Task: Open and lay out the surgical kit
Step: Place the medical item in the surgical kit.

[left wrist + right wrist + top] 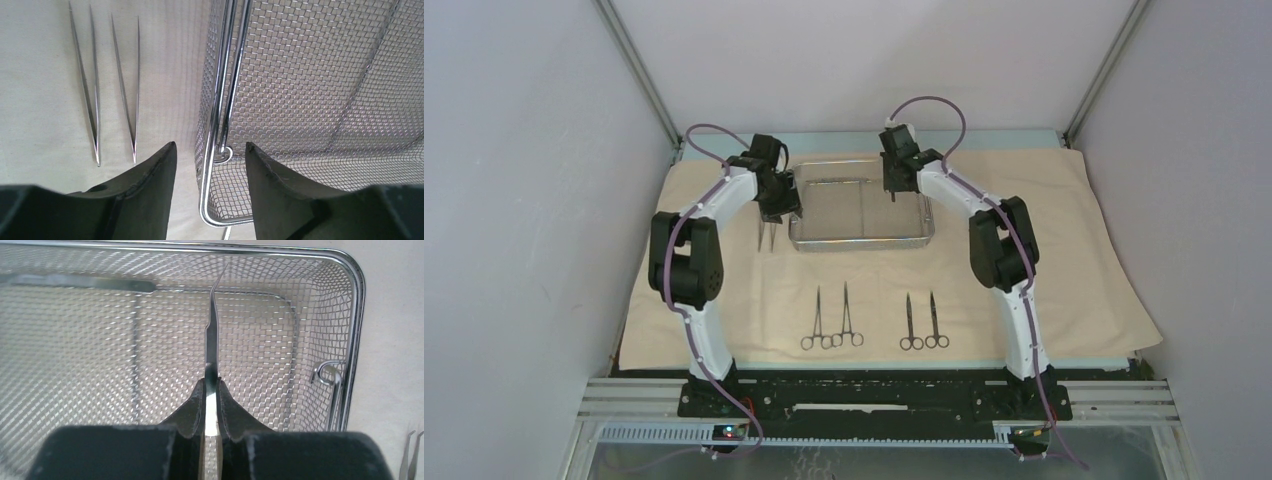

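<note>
Nearly laid out: one tool in my grip, one more in the tray

Mostly done, by my reckoning. The cloth wrap (1064,270) is lying open and flat. The mesh tray (864,245) is sitting on it toward the far side, between my two arms. Along the near part of the cloth the ring-handled tools (909,320), four of them, are lying in a row in two pairs, rings toward me. The two slim tweezers (95,132) are lying side by side on the cloth just beside the tray's left end.

My right claw (210,385) is pinching a slim bent-tip tool (212,330), fingers pressed together on its shank. It is holding the tool over the inside of the tray. Whether the tip is hanging clear of the mesh I cannot tell.

My left claw (210,147) is hanging over the tray's left end with its fingers apart, gripping nothing. The tray's wire handle (235,75) is showing in the gap between them.

What is remaining, as I am judging it:
- The bent-tip tool is needing a spot on the cloth, most likely next to the tweezers.
- A flat steel piece (90,283) is lying along one long wall of the tray, not yet taken out.
- I am seeing nothing else in the mesh, though my own fingers are hiding part of the tray floor.
</note>
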